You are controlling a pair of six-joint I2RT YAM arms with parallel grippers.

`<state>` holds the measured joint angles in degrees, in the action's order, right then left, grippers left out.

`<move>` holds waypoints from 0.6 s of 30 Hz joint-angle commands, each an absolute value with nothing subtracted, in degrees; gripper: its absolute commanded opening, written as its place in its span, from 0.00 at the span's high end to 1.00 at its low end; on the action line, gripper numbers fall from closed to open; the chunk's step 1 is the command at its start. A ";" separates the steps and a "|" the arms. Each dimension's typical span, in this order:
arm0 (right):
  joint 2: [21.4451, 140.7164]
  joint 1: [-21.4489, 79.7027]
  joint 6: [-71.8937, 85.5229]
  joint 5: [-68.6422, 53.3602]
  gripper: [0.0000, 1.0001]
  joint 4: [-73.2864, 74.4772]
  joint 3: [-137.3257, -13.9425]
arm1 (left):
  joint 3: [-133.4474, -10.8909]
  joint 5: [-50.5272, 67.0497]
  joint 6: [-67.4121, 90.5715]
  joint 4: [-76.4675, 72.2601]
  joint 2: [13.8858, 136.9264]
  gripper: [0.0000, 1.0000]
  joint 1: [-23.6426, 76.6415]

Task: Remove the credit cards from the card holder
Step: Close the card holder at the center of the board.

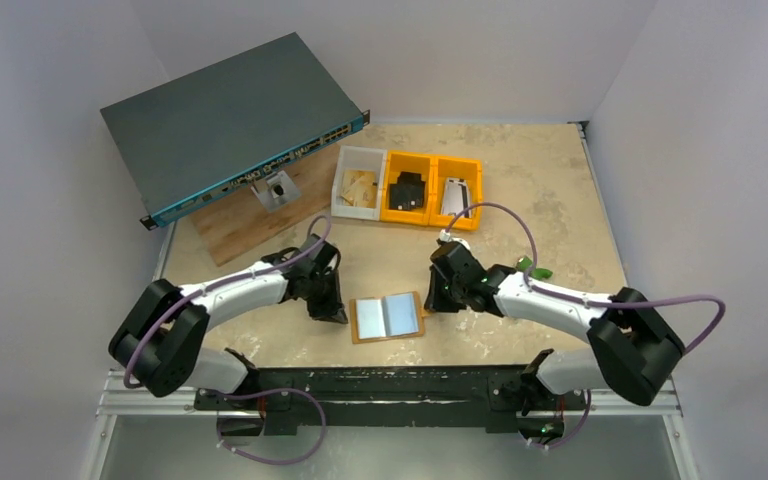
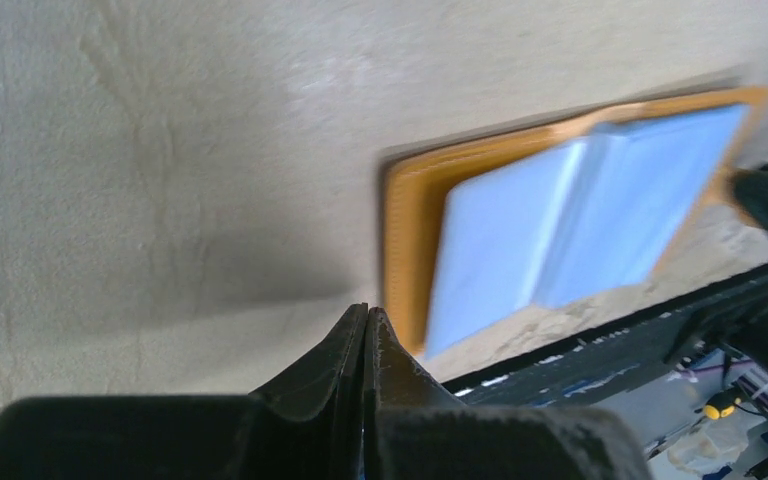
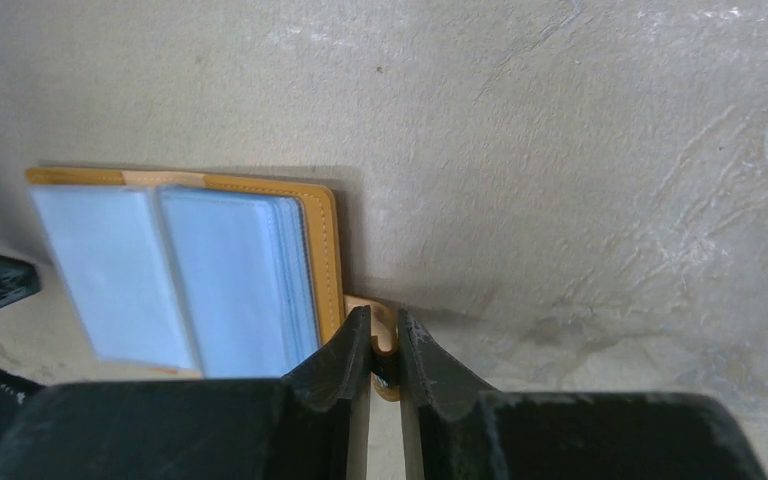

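Right gripper (image 3: 378, 325), nearest the wrist lens, has its black fingers drawn narrow around the small snap tab that juts from the right edge of the card holder (image 3: 210, 270). The tab sits in the slim gap between them; they appear to pinch it, though actual contact is hard to confirm.

From above, the card holder (image 1: 388, 316) lies opened flat on the beige table (image 1: 560, 180), pale blue-grey inside facing up and a tan-orange leather border showing all round. It sits near the front edge, between the two arms. Its right half shows a stack of thin pale-blue leaves; no card can be told apart from them.

Left gripper (image 2: 365, 315) has its fingers pressed fully together, holding nothing. It sits low over bare tabletop just to the left of the card holder (image 2: 560, 220), which is motion-blurred in that wrist view, and it is not touching the leather.

Farther back stand a white bin (image 1: 358, 183) with tan contents and two orange bins (image 1: 430, 187), one holding black parts and the other something grey. At the back left a teal network switch (image 1: 230, 125) rests tilted on a plywood board (image 1: 250, 225), with a small metal bracket (image 1: 278, 190) at its front edge.
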<state>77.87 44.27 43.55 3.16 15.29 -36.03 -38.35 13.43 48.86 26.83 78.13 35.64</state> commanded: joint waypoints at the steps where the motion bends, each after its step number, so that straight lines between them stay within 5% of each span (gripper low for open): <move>1: 71.94 44.62 44.05 3.30 0.97 19.71 -40.35 | -36.55 12.97 48.30 26.73 82.01 1.00 35.51; 18: 72.07 50.87 46.37 -1.45 0.97 17.15 -47.89 | -40.61 12.97 48.30 26.73 88.75 1.00 37.26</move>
<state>69.73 48.99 44.84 -0.84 19.70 -44.18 -40.16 15.92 48.90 27.05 86.00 36.60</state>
